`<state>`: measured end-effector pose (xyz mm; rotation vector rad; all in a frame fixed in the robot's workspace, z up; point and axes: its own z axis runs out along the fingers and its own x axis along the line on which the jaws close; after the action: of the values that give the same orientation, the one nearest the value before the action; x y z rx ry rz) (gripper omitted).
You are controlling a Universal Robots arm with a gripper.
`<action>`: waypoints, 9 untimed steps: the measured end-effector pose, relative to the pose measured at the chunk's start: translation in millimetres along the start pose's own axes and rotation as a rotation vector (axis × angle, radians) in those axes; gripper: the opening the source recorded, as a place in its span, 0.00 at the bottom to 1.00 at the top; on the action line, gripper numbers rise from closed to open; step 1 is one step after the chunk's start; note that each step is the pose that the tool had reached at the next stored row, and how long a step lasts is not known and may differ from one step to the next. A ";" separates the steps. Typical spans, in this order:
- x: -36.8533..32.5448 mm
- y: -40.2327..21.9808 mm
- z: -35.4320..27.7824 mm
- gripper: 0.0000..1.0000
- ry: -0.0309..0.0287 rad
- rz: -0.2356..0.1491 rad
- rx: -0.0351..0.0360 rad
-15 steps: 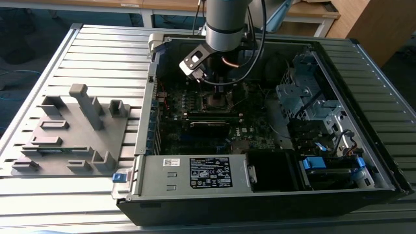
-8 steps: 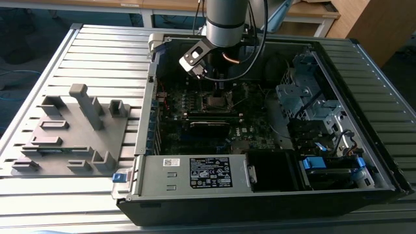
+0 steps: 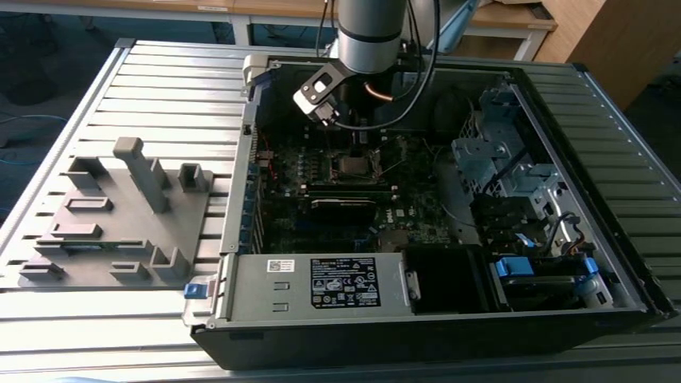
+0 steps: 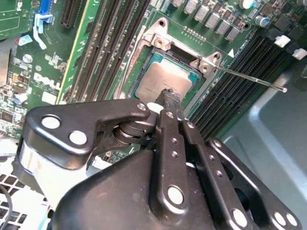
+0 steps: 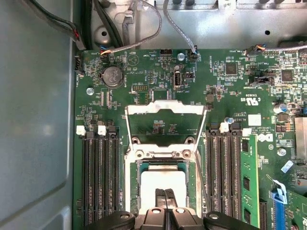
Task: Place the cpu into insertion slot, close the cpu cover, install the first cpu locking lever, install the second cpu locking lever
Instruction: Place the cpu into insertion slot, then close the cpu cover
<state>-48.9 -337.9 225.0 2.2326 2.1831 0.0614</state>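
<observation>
open computer case [image 3: 447,339] on slatted table [image 3: 139,88]; cpu [image 5: 163,179] laid in insertion slot [image 5: 135,184], cpu cover [image 5: 165,106] raised.
motherboard [image 5: 230,86] is crowded, the socket hemmed by memory slots [image 5: 98,182]. the cpu is judged light, stiff, slick-faced, fragile; best taken by its edges. gripper [image 4: 170,101] is pressed together, empty, over the cpu's face.

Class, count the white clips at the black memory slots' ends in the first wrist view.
4. Two white plastic clips sit toward the grey case wall from the square silvery cpu; two more lie beside the green memory stick. Others may be hidden.
</observation>
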 end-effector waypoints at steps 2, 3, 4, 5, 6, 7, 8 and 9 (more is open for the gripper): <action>0.1 0.1 -0.6 0.11 0.0002 0.000 -0.0002; 0.1 0.1 -0.5 0.11 0.0004 0.000 -0.0002; 0.0 0.1 -1.5 0.11 0.0001 0.000 -0.0001; 0.0 0.1 -2.2 0.11 0.0001 0.000 -0.0001; 0.0 0.1 -2.2 0.11 0.0001 0.000 -0.0001; 0.0 0.1 -2.3 0.11 0.0000 0.000 0.0000; 0.0 0.1 -2.6 0.11 -0.0002 0.000 0.0001; 0.0 0.1 -2.9 0.11 -0.0003 0.000 0.0002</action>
<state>-48.9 -337.9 227.9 2.2325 2.1831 0.0609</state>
